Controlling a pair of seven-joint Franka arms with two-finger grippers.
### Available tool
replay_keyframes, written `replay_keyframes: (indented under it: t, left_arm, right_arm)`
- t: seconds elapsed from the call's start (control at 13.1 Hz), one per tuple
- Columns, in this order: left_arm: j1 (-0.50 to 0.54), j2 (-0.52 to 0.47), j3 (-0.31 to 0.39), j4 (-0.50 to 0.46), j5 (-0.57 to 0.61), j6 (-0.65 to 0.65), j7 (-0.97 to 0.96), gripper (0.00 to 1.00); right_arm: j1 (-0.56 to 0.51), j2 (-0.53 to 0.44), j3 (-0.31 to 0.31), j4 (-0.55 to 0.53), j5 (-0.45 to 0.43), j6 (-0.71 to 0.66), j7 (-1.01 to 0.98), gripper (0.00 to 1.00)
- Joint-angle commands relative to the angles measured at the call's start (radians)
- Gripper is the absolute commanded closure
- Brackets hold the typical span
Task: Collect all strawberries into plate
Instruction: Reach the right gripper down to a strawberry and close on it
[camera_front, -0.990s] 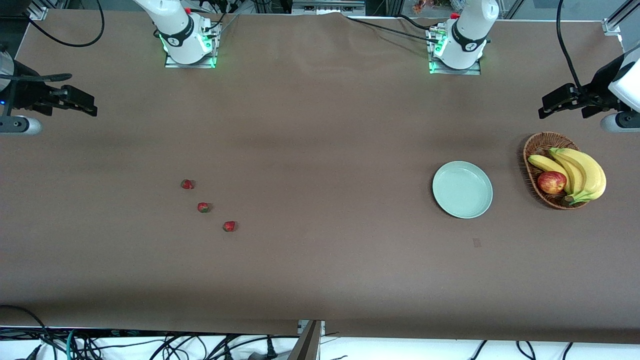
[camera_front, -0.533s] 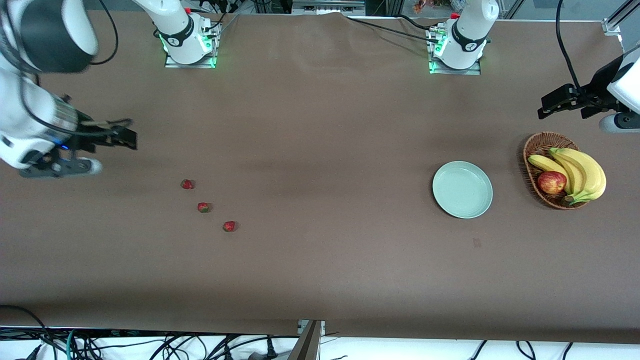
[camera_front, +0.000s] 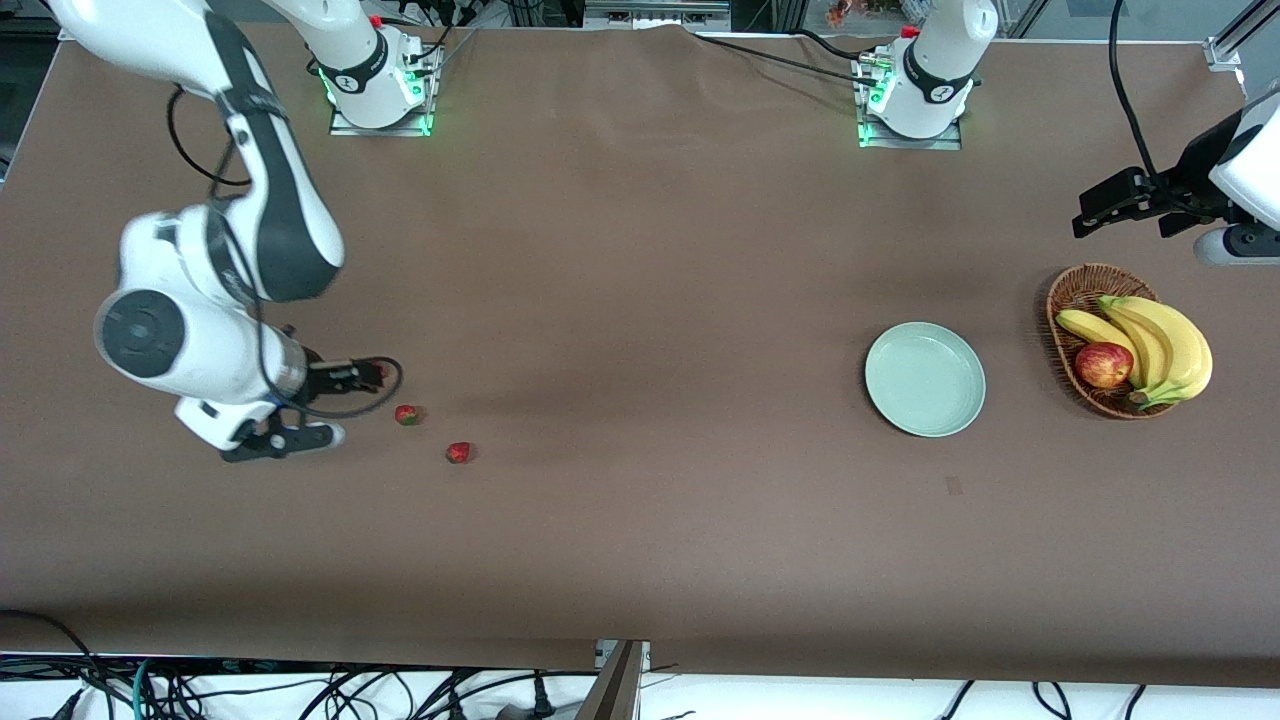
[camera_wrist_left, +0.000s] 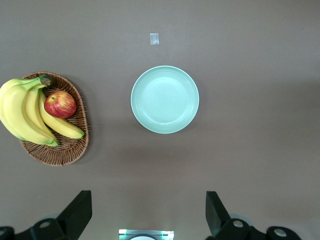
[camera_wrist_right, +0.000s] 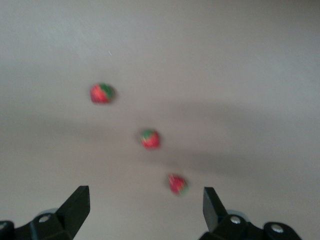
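Three strawberries lie in a slanting row at the right arm's end of the table. Two show in the front view (camera_front: 406, 414) (camera_front: 459, 453); the third is hidden under my right gripper (camera_front: 362, 376). The right wrist view shows all three (camera_wrist_right: 101, 93) (camera_wrist_right: 150, 139) (camera_wrist_right: 177, 184). My right gripper (camera_wrist_right: 145, 207) is open and empty, still well above the table, coming down toward the row. The mint-green plate (camera_front: 925, 379) (camera_wrist_left: 165, 99) is empty, toward the left arm's end. My left gripper (camera_front: 1100, 210) (camera_wrist_left: 145, 210) is open and empty, waiting high above the table beside the basket.
A brown wicker basket (camera_front: 1065, 300) (camera_wrist_left: 75, 145) holds bananas (camera_front: 1165, 345) and a red-yellow apple (camera_front: 1103, 364) beside the plate. A small pale mark (camera_front: 953, 485) is on the brown table nearer to the front camera than the plate.
My right arm has swung in from the table's end and come down toward the row of strawberries. The left arm has barely moved. The strawberries and plate have not moved.
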Motion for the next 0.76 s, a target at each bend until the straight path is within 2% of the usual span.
replay_keyframes:
  t: [0.0,0.46,0.69]
  left_arm:
    - [-0.008,0.014,0.0,0.028,0.018,-0.022,0.002,0.0]
    - [-0.004,0.014,0.0,0.03,0.018,-0.019,0.002,0.0]
    - [-0.004,0.014,0.0,0.03,0.018,-0.022,0.002,0.0]
  right_arm:
    - [0.033,0.064,-0.002,0.018,0.004,0.095,0.079,0.0]
    - [0.075,0.168,0.0,-0.036,0.007,0.345,0.18,0.0]
    - [0.099,0.209,-0.002,-0.042,0.006,0.425,0.245,0.0]
